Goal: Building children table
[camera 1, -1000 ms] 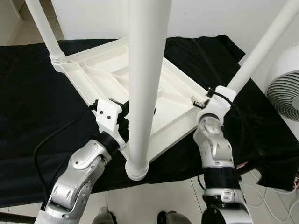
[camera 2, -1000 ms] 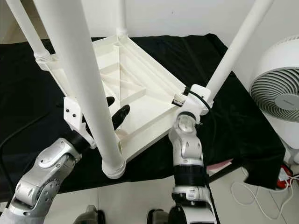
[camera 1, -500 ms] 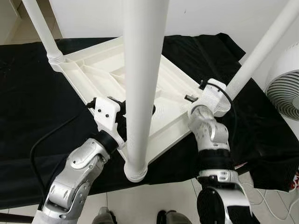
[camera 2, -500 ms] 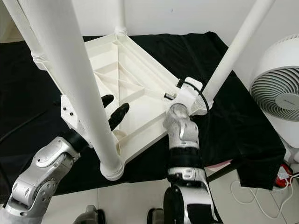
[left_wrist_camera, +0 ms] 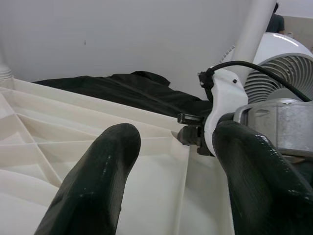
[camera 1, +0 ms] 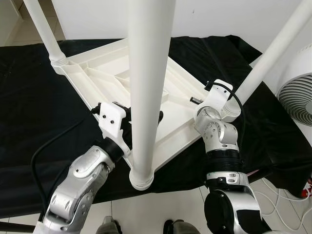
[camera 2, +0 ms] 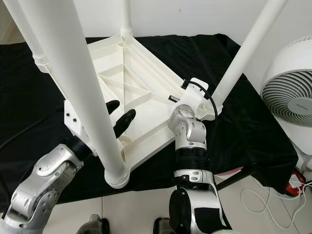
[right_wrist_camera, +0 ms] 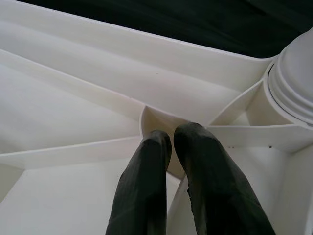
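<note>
A white plastic table (camera 2: 141, 92) lies upside down on a black cloth (camera 2: 29, 87), its ribbed underside up and round legs (camera 2: 78, 87) standing from its corners. The left gripper (camera 2: 119, 117) hovers over the near left part of the underside, fingers spread apart. The right gripper (right_wrist_camera: 168, 142), fingers nearly together and holding nothing, points into the ribs beside the right leg's socket (right_wrist_camera: 293, 78); a fan (camera 2: 290, 92) stands far right.

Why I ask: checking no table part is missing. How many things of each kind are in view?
White round plastic table legs: 4
White ribbed plastic tabletop, upside down: 1
Black cloth: 1
White round fan: 1
Robot claws, left claw and right claw: 2
Total: 9
</note>
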Controlling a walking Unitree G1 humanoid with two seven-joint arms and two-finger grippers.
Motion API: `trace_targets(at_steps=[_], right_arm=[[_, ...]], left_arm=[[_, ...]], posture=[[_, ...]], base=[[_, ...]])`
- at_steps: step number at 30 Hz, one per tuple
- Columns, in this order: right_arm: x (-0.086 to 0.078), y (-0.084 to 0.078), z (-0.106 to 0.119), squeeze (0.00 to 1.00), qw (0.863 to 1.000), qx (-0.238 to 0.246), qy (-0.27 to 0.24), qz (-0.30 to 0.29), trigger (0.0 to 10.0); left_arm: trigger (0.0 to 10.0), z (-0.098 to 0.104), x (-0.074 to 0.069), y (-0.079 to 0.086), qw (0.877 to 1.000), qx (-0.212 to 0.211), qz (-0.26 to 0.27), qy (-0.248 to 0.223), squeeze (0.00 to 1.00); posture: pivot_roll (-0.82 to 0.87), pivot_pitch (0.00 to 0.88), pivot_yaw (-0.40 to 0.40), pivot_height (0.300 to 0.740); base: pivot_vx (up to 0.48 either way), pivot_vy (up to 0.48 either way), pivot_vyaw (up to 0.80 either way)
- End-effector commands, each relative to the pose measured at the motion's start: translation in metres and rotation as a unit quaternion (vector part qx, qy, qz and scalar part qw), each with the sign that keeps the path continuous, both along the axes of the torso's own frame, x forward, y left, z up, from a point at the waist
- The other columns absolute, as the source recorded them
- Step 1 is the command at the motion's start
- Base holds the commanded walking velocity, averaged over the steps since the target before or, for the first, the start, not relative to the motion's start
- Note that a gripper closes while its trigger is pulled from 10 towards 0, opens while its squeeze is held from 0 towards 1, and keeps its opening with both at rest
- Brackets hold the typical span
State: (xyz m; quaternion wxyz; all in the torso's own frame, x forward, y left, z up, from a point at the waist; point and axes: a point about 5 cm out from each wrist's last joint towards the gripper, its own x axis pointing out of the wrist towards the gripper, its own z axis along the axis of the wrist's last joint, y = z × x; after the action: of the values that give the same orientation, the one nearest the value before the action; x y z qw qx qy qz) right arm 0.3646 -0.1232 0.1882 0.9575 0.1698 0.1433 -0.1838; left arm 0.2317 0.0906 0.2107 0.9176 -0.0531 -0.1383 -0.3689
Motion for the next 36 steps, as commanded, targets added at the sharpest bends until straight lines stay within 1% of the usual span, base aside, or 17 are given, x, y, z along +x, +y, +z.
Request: trace_targets(at_steps=[1,5,9,13,14,16,20,21,23,25,27,28,29,30,31,33,36], right_arm=[[-0.003,0.012,-0.021,0.0,0.998,0.029,0.05,0.016,10.0],[0.002,0.017,-0.028,0.0,0.996,0.033,0.071,0.053,10.0],[0.014,0.016,-0.032,0.0,0.99,0.002,0.076,0.118,10.0],[0.016,0.013,-0.032,0.0,0.99,-0.003,0.073,0.119,10.0],[0.02,0.004,-0.026,0.0,0.992,-0.034,0.037,0.113,10.0],[0.02,-0.001,-0.017,0.0,0.992,-0.055,-0.006,0.11,10.0],[0.019,-0.004,-0.01,0.0,0.991,-0.063,-0.04,0.108,10.0],[0.016,-0.008,-0.004,0.0,0.988,-0.061,-0.086,0.111,10.0],[0.016,-0.008,-0.004,0.0,0.988,-0.061,-0.086,0.111,10.0],[0.002,-0.02,0.01,0.0,0.974,-0.069,-0.185,0.111,10.0],[0.002,-0.02,0.01,0.0,0.974,-0.069,-0.185,0.111,10.0],[-0.003,-0.024,0.015,0.0,0.967,-0.071,-0.218,0.112,10.0],[-0.003,-0.024,0.015,0.0,0.967,-0.071,-0.218,0.112,10.0],[-0.014,-0.027,0.019,0.0,0.957,-0.084,-0.249,0.122,10.0],[-0.014,-0.027,0.019,0.0,0.957,-0.084,-0.249,0.122,10.0],[-0.033,-0.028,0.02,0.0,0.94,-0.107,-0.286,0.153,10.0],[-0.042,-0.028,0.021,0.0,0.933,-0.104,-0.3,0.171,10.0]], left_arm=[[10.0,-0.003,-0.007,-0.007,0.999,0.006,-0.037,0.005,0.0],[10.0,-0.006,-0.012,-0.011,0.998,0.012,-0.053,0.01,0.0],[10.0,-0.003,-0.016,-0.014,0.998,0.012,-0.059,0.01,0.0],[10.0,-0.003,-0.017,-0.015,0.998,0.016,-0.061,0.009,0.0],[10.0,-0.002,-0.016,-0.016,0.998,0.021,-0.058,0.004,0.0],[10.0,-0.004,-0.014,-0.014,0.998,0.033,-0.051,0.0,0.0],[10.0,-0.007,-0.012,-0.012,0.998,0.046,-0.043,-0.004,0.0],[10.0,-0.01,-0.008,-0.011,0.998,0.055,-0.035,-0.005,0.0],[10.0,-0.01,-0.008,-0.011,0.998,0.055,-0.035,-0.005,0.0],[10.0,-0.015,-0.003,-0.009,0.997,0.072,-0.035,-0.007,0.0],[10.0,-0.015,-0.003,-0.009,0.997,0.072,-0.035,-0.007,0.0],[10.0,-0.017,-0.003,-0.008,0.996,0.078,-0.041,-0.007,0.0],[10.0,-0.017,-0.003,-0.008,0.996,0.078,-0.041,-0.007,0.0],[10.0,-0.023,-0.005,-0.005,0.994,0.09,-0.067,-0.003,0.0],[10.0,-0.023,-0.005,-0.005,0.994,0.09,-0.067,-0.003,0.0],[10.0,-0.026,-0.007,0.004,0.99,0.091,-0.103,0.006,0.0],[10.0,-0.023,-0.007,0.01,0.989,0.089,-0.119,0.006,0.0]], posture=[[0.06,0.139,-0.03,0.74],[0.07,0.136,-0.036,0.74],[0.07,0.136,-0.04,0.74],[0.07,0.135,-0.041,0.74],[0.08,0.131,-0.046,0.74],[0.07,0.133,-0.043,0.74],[0.07,0.13,-0.039,0.74],[0.07,0.128,-0.036,0.74],[0.07,0.128,-0.036,0.74],[0.05,0.134,-0.023,0.74],[0.05,0.134,-0.023,0.74],[0.05,0.133,-0.021,0.74],[0.05,0.133,-0.021,0.74],[0.03,0.134,-0.012,0.74],[0.03,0.134,-0.012,0.74],[0.01,0.138,-0.001,0.74],[0.01,0.139,0.002,0.74]], base=[[0.0,0.0,0.0],[0.0,0.0,0.0],[0.0,0.0,0.0],[0.0,0.0,0.0],[0.0,0.0,0.0],[0.0,0.0,0.0],[0.0,0.0,0.0],[0.0,0.0,0.0],[0.0,0.0,0.0],[0.0,0.0,0.0],[0.0,0.0,0.0],[0.0,0.0,0.0],[0.0,0.0,0.0],[0.0,0.0,0.0],[0.0,0.0,0.0],[0.0,0.0,0.0],[0.0,0.0,0.0]])
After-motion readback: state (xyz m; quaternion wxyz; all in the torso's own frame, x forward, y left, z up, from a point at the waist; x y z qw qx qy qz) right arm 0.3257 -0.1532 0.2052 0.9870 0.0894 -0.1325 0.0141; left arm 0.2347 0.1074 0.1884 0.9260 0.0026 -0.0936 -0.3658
